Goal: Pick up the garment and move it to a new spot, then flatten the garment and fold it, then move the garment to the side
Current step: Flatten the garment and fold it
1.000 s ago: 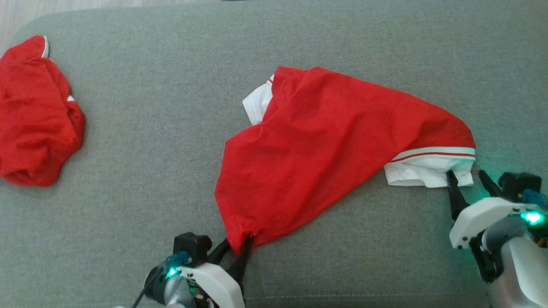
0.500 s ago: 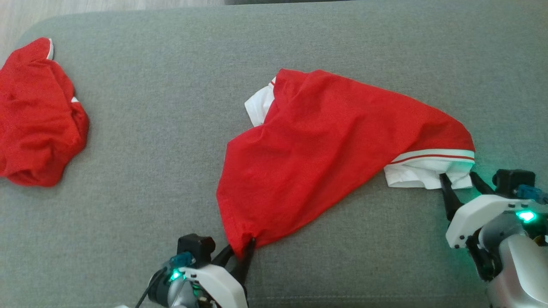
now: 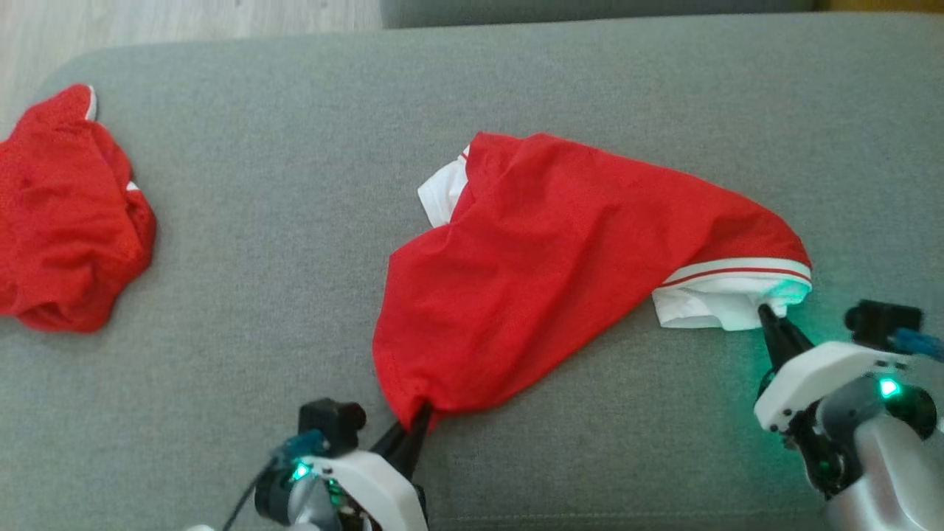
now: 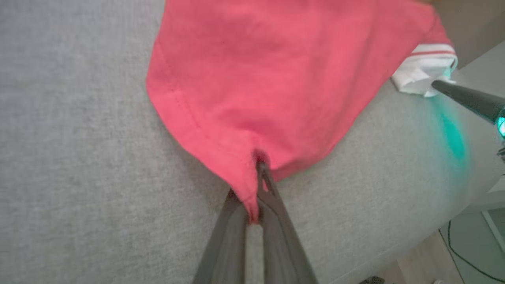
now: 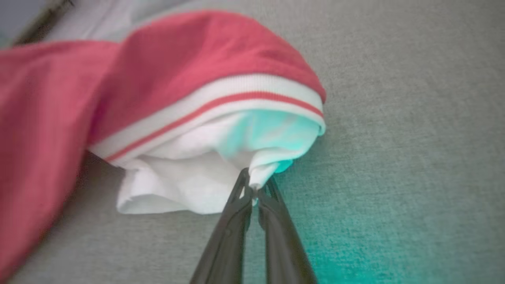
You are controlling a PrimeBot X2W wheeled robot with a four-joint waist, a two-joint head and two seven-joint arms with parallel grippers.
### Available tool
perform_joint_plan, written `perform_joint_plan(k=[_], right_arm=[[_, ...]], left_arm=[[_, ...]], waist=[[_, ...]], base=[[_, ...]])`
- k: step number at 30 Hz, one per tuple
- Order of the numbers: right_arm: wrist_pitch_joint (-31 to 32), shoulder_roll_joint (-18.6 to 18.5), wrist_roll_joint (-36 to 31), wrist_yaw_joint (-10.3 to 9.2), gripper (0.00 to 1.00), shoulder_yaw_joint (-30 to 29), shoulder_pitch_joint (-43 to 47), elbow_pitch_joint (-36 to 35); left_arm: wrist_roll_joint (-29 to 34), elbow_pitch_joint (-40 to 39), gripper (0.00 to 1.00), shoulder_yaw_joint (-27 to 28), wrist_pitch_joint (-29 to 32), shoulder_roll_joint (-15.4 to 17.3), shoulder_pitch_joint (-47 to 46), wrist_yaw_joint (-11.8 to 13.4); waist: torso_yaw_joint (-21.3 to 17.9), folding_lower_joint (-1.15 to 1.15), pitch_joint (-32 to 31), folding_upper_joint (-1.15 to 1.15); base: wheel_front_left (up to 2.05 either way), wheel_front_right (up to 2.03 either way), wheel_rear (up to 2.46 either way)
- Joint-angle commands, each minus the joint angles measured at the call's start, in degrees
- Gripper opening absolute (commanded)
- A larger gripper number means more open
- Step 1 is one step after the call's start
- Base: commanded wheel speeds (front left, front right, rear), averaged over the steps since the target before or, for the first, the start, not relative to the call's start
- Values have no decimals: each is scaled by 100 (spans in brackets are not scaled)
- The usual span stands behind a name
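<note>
The head view takes in a second red garment (image 3: 70, 214) well left of the garment (image 3: 560, 273), which lies crumpled mid-way across the grey surface (image 3: 258, 310). The wrist views show each grip: left gripper (image 4: 257, 177) fingers clamped on its near red hem, right gripper (image 5: 256, 185) fingers pinching its white cuff, both arms low.

A wide grey cushion (image 3: 258, 258) of woven fabric carries everything, with a rounded corner at the far left and a stitched seam along its near edge. Pale wooden floor (image 3: 184, 18) shows beyond that corner. A red shirt (image 3: 560, 258) lies rumpled across the middle and right of the cushion. Its white, red-striped trim is at the right end, and a white part shows at its far side. Its near corner is drawn to a point. Well apart, at the left edge, a second red garment (image 3: 66, 221) lies in a crumpled heap. A green glow tints the fabric at the right.
</note>
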Motion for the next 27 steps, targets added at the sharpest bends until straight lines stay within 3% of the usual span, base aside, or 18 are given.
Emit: perform_joint_plan(k=[1,4,8,12,13,15,22,27], right_arm=[[4,-38,107,-4,0,72,34,-238],[109,9,930,-4,0,-77,115,-982],[470,-70,1932,-4,0,-496,328,-2477],[1075,28,2658,-4,0,-1033,560,-4021],[1403,135,3012,-4,0,-1302,605,-4706],[1698,247,3369,-4,0,-1599,580,-5269],[2533,530,4211,-4,0,-2720,-76,-6267],[3190,585,3863,-4,0,-3133,-859,-6364]], left_arm=[[-38,-240,0,200,-77,29,-71,-19],[-306,-720,0,376,-82,30,6,-45],[-680,-1836,0,645,103,141,97,-68],[-910,-3054,0,895,464,377,17,-45],[-1002,-3609,0,1013,652,483,-120,-34],[-1121,-4119,0,1112,851,563,-300,-32],[-1693,-5503,0,1371,1777,841,-1089,19],[-2064,-5830,0,1562,2408,962,-1729,225]], waist=[[-3,0,-58,0],[-33,0,-215,0],[-107,0,-399,0],[-175,0,-560,0],[-208,0,-627,0],[-249,0,-676,0],[-440,0,-741,0],[-573,0,-555,0]], base=[[0,0,0],[0,0,0],[0,0,0],[0,0,0],[0,0,0],[0,0,0],[0,0,0],[0,0,0]])
